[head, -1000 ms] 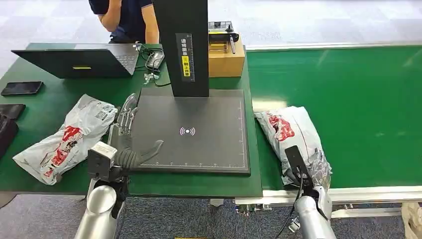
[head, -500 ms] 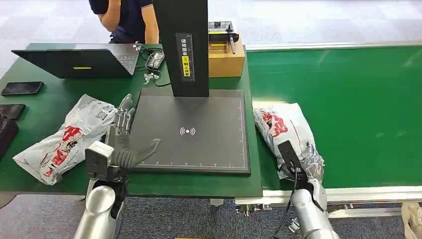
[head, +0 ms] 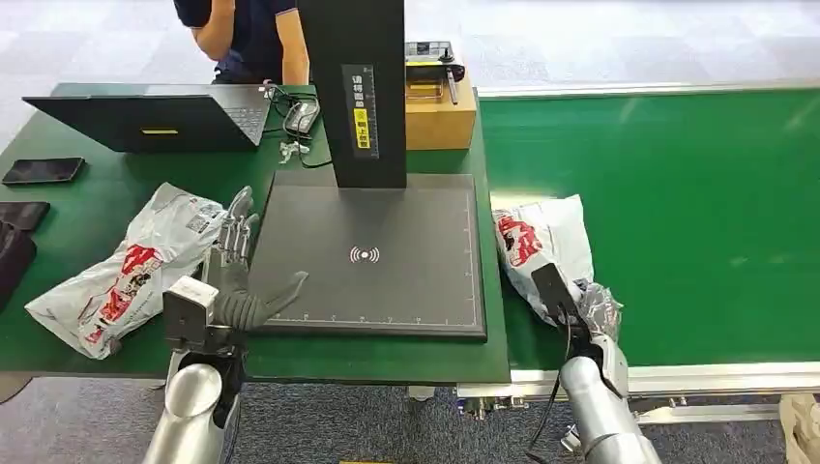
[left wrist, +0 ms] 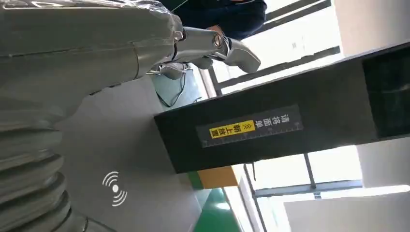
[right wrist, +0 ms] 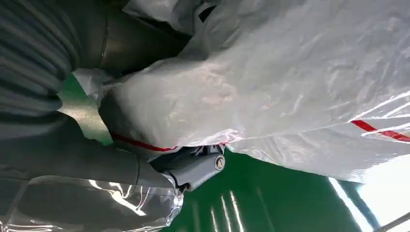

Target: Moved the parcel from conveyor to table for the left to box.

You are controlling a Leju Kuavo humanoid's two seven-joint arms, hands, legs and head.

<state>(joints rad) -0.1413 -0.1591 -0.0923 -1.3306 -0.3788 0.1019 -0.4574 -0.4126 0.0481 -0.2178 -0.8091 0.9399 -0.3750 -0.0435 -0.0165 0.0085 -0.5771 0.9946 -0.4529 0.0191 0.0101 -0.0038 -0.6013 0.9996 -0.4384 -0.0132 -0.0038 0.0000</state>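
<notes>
Head view: nearest, the right hand [head: 577,314] grips the near end of the white parcel [head: 543,244], which lies on the green conveyor [head: 677,193] just right of the dark scanner pad [head: 377,256]. At the pad's left edge the left hand [head: 237,275] rests with fingers spread, holding nothing. Left of the pad lies a second parcel [head: 126,271]; beyond it, a laptop [head: 155,118].

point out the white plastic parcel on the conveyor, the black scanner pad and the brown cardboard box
white plastic parcel with red print [head: 543,242], head view, on its upper printed face.
flat black scanner pad [head: 387,280], head view, on its bare surface below the wireless symbol.
brown cardboard box [head: 440,121], head view, on its front wall.
</notes>
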